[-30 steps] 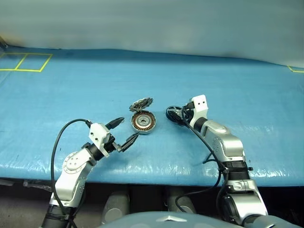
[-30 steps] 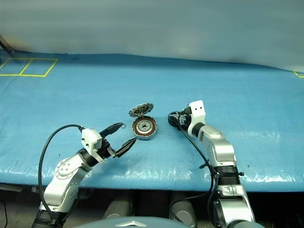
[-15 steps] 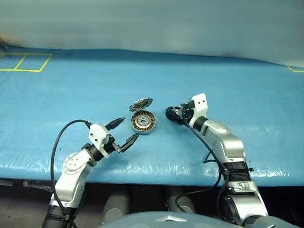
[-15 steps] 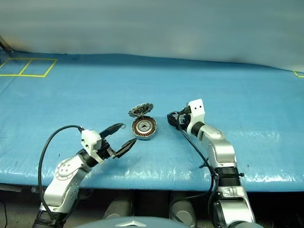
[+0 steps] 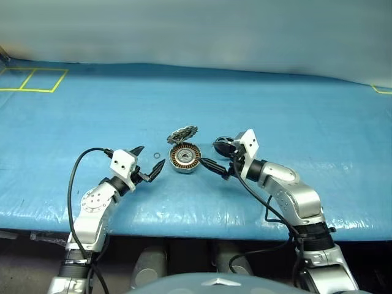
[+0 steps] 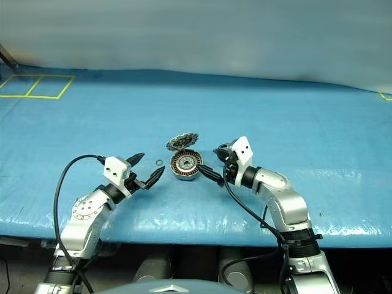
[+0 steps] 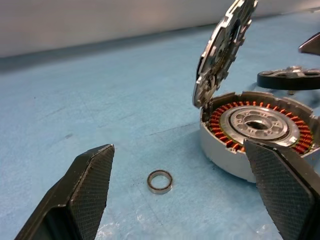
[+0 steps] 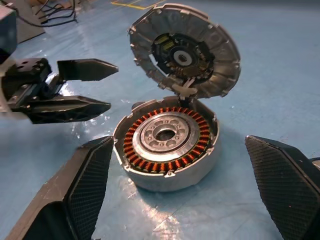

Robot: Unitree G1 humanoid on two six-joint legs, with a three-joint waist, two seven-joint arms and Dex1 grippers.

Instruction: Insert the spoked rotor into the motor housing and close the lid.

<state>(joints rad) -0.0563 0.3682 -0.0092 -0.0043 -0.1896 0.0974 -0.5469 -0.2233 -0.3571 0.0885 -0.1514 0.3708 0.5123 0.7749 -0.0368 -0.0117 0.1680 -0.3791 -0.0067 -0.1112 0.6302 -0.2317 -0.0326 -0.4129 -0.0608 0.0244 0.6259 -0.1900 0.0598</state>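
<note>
The motor housing [image 5: 184,159] sits mid-table, its copper windings and grey centre [image 8: 166,134] uncovered. Its lid [image 5: 182,133] stands up on the hinge at the far side, toothed edge and inner face [image 8: 184,49] showing. The spoked rotor [image 5: 222,144] lies flat on the mat just right of the housing, its black rim [image 7: 290,79] visible. My left gripper [image 5: 148,162] is open, left of the housing and pointing at it. My right gripper [image 5: 215,157] is open on the housing's right, one finger low beside it, the rotor just behind. Neither holds anything.
A small loose metal ring [image 7: 160,181] lies on the blue mat [image 5: 294,116] between my left fingers, short of the housing. Yellow tape squares [image 5: 27,79] mark the far left corner. The mat's front edge runs just below both arms.
My right gripper drew back from the rotor and swung left to face the housing. My left gripper shifted down and left and turned toward the housing. Housing, lid and rotor stayed put.
</note>
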